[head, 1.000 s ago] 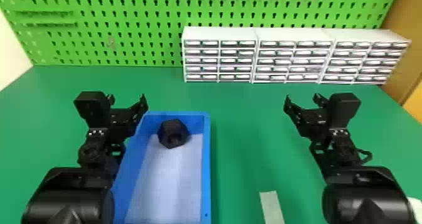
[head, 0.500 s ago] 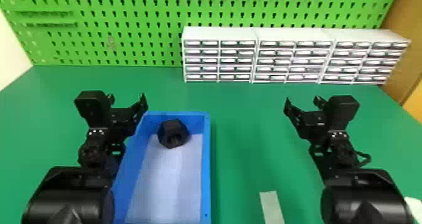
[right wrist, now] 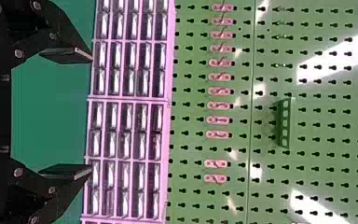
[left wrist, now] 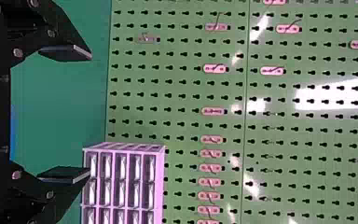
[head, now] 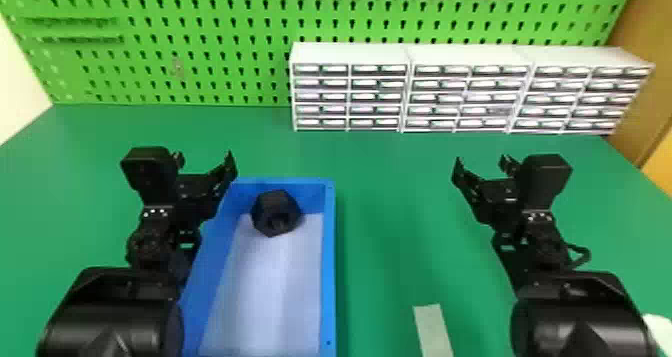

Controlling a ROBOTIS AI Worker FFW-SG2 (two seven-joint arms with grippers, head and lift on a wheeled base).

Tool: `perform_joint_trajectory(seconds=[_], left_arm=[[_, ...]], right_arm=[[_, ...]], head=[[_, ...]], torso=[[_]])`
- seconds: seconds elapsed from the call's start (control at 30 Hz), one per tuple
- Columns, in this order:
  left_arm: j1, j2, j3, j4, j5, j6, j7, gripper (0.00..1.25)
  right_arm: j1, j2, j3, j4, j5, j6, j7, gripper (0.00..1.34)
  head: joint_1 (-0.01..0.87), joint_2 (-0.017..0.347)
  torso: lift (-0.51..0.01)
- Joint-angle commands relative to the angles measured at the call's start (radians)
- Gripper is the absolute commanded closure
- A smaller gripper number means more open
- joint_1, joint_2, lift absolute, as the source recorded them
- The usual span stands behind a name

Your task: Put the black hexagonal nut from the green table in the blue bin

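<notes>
Black nut (head: 276,214) already inside the blue bin (head: 328,261), at the far end, close to the far wall; hard to tell whether touching it. Since the earlier frames, very little change: only a slight lowering of the right gripper (right wrist: 92,114), over the right side of the tabletop (head: 385,221). Nut and bin just as before. Left gripper (left wrist: 90,115) at the bin's left rim, toward the far left corner, with fingers spread and nothing between them. Right gripper likewise released, with fingers wide apart and empty. Along the back edge of the tabletop, white drawer units (head: 345,53); near the front edge, a pale strip (head: 433,331). In all likelihood, task complete: no further grasp called for, only keeping both arms clear of the bin.
</notes>
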Motion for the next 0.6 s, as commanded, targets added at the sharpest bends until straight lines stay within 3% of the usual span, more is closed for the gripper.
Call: perform_joint_trajectory(seconds=[0.0, 0.57], left_arm=[[-0.006, 0.000, -0.005, 0.001, -0.001, 0.000, 0.000, 0.38], [-0.006, 0.000, -0.002, 0.001, 0.002, 0.000, 0.000, 0.38]], right_arm=[[0.004, 0.002, -0.002, 0.000, 0.000, 0.000, 0.000, 0.43], [-0.004, 0.002, 0.012, 0.006, 0.002, 0.000, -0.003, 0.43]], head=[[0.686, 0.051], [0.686, 0.051]], torso=[[-0.096], [-0.096]])
